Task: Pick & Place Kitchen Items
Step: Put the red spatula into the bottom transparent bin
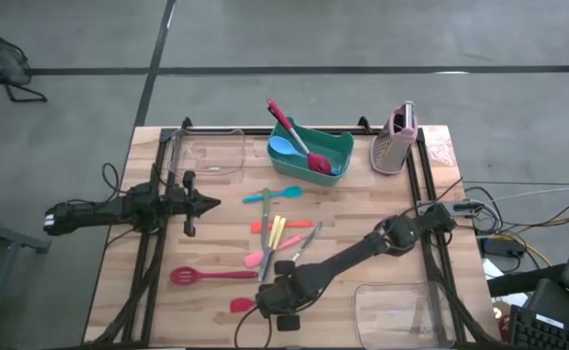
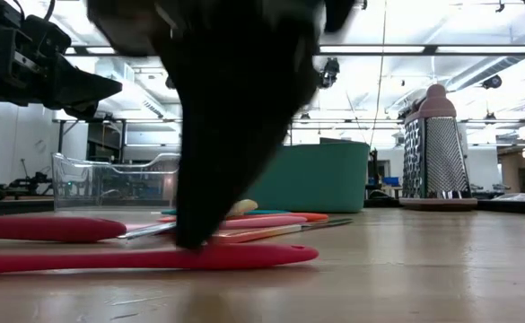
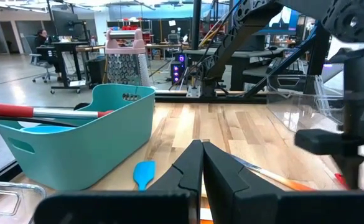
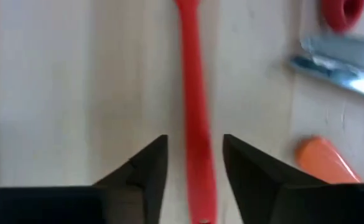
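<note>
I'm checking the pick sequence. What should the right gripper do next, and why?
Probably close. The right gripper sits low over the table with its fingers open either side of the red utensil's handle, which lies flat between them, not yet pinched.

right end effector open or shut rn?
Open. In the right wrist view the right end effector shows a clear gap between its two fingers, and the red spatula handle lies on the table in that gap, not clamped.
</note>
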`<state>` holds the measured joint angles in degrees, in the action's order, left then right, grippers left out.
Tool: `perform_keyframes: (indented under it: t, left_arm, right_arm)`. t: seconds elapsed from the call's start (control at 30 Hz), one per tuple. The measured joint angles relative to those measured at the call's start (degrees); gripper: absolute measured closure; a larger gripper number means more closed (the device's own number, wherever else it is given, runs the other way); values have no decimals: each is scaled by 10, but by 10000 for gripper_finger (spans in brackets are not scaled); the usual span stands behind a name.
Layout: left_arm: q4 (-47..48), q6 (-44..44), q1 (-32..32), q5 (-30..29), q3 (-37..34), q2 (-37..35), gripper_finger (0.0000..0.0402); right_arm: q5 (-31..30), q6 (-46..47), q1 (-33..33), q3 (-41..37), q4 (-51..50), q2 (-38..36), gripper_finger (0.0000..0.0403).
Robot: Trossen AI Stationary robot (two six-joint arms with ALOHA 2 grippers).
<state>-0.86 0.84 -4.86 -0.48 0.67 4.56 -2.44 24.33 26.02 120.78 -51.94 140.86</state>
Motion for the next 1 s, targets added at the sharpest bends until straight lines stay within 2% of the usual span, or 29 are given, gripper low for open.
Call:
perform_keyframes:
  t: [0.13,0.23,0.33,0.5,1.0]
  left_arm:
    - [0,0,0,0,0,0,383]
    - [0,0,0,0,0,0,383]
    - [0,0,0,0,0,0,383]
    - [0,0,0,0,0,0,383]
    - [0,0,0,0,0,0,383]
  right_arm:
    - [-4,11,-1,-23,2,-1,215]
    - [-4,2,-1,-32,5,-3,224]
    - [-5,-16,-1,-44,18,-5,261]
    - [2,-21,-1,-61,38,-6,368]
    - [-1,-51,-1,2,29,3,371]
